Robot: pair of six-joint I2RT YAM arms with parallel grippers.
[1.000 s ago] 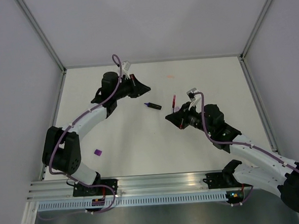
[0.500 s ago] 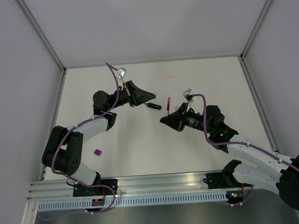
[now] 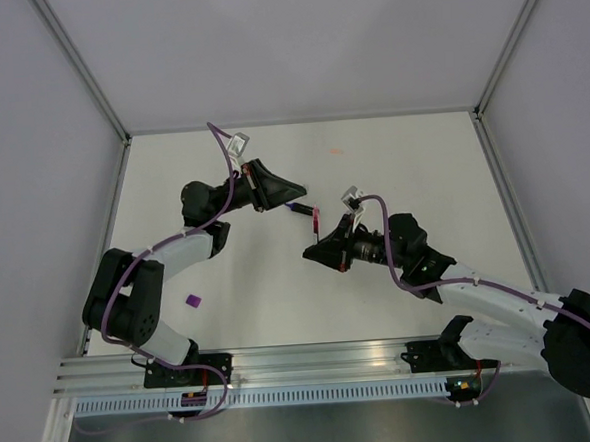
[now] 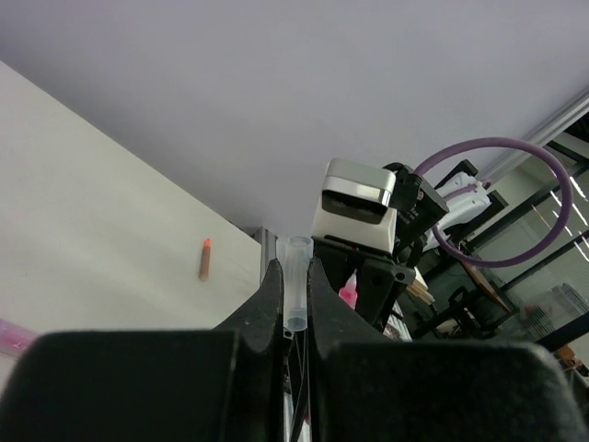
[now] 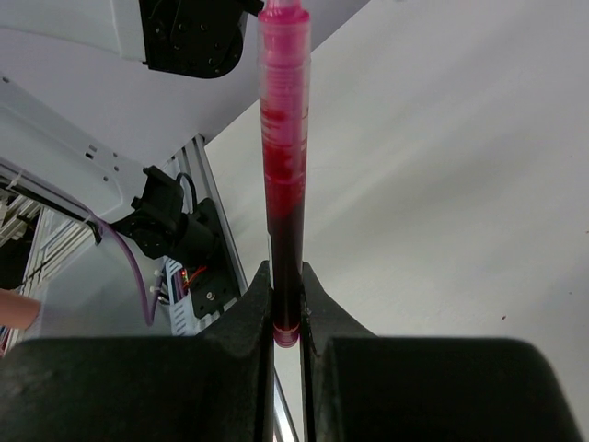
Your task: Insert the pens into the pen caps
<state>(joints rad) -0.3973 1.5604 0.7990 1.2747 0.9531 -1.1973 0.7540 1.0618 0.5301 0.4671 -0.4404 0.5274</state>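
Pink-red pen (image 5: 281,175) stands clamped by its lower end in my right fingers (image 5: 247,322), most of its length free, and a sideways nudge on the cap rim could lever it crooked. Dark pen (image 3: 302,210) lies on the tabletop (image 3: 422,163) just beside my left fingers (image 4: 262,302); dip low and I might knock it rolling. Pale cap (image 4: 294,276) sits pinched in those fingers; push hard and it may slide back. Purple cap (image 3: 193,299) lies well apart.

White arm tubes (image 3: 181,238), big round black joints (image 3: 119,292), thin purple cables (image 4: 497,141), small black bases (image 3: 199,372)
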